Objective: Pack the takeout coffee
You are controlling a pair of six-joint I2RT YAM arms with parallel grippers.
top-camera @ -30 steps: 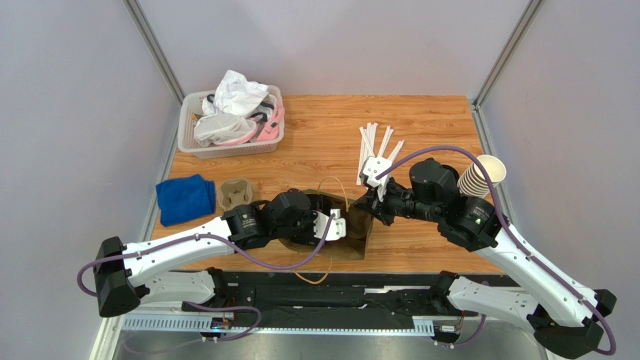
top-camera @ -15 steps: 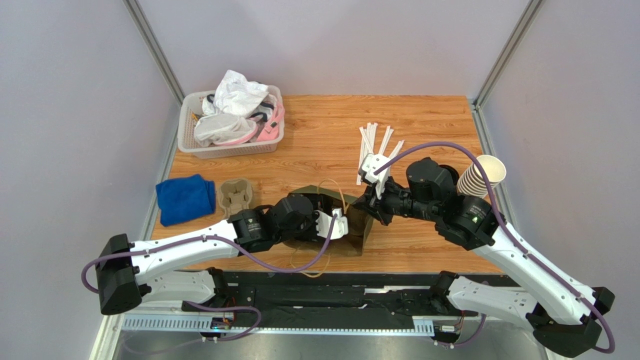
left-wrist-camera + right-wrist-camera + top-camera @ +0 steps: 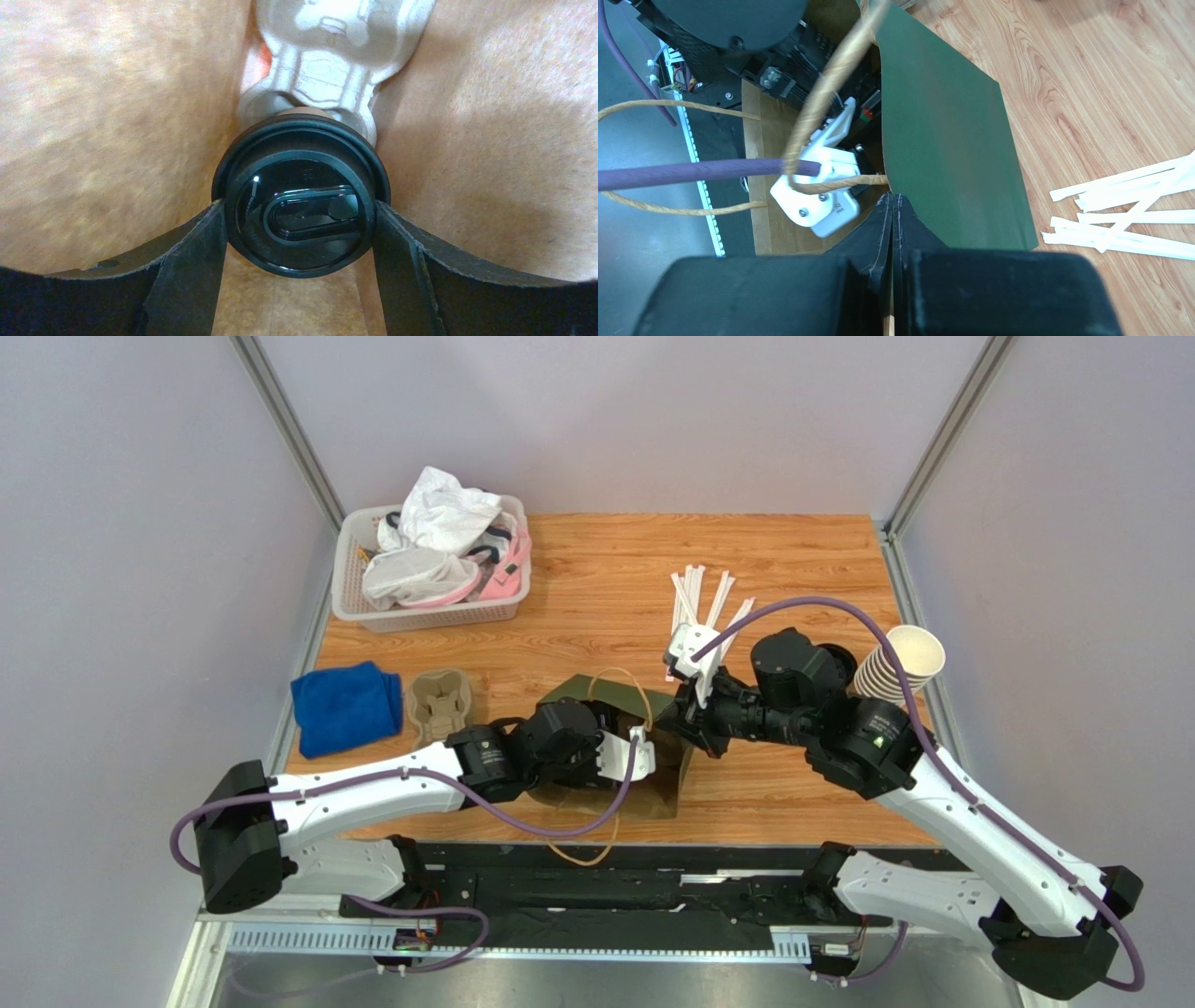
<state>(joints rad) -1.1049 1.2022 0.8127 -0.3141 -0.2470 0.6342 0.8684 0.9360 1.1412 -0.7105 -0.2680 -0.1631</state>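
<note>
The takeout coffee [image 3: 302,175] shows as a round black lid seen from above, deep inside the brown-lined paper bag [image 3: 105,105]. My left gripper [image 3: 300,207] is shut on it, one dark finger pressed against each side of the lid. Under the cup lies a grey pulp carrier [image 3: 337,42] on the bag's floor. From above, my left gripper [image 3: 631,756] reaches into the dark green bag [image 3: 668,779], and the cup is hidden there. My right gripper [image 3: 893,201] is shut on the bag's rim beside the green panel [image 3: 941,140], holding the mouth apart.
A twine handle [image 3: 829,84] loops over the bag's mouth. On the table are another pulp carrier [image 3: 442,700], a blue cloth [image 3: 347,707], a white basket [image 3: 351,602] of crumpled items, white paper sticks [image 3: 706,602], and a stack of paper cups [image 3: 898,665] at the right edge.
My left arm has pushed further right, deeper into the bag. The right gripper and the bag's rim have shifted slightly left and away. Both grips are unchanged.
</note>
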